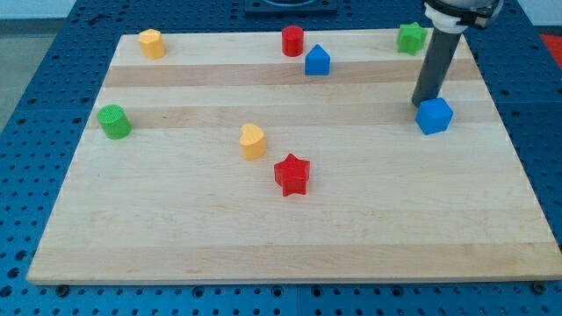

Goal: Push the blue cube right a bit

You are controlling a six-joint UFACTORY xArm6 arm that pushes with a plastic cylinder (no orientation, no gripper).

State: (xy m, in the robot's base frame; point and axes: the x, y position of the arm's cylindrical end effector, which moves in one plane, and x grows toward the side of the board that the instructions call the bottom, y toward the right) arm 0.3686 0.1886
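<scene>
The blue cube [435,116] lies on the wooden board [290,237] at the view's right. My tip [422,104] is the lower end of a dark rod that comes down from the view's top right. It stands just to the upper left of the blue cube, touching or nearly touching it.
A second blue block with a peaked top [317,61], a red cylinder [292,40], a green star-like block [411,38] and a yellow block [152,43] lie along the top. A green cylinder [114,121] lies at the left. A yellow block [253,140] and a red star [292,174] lie mid-board.
</scene>
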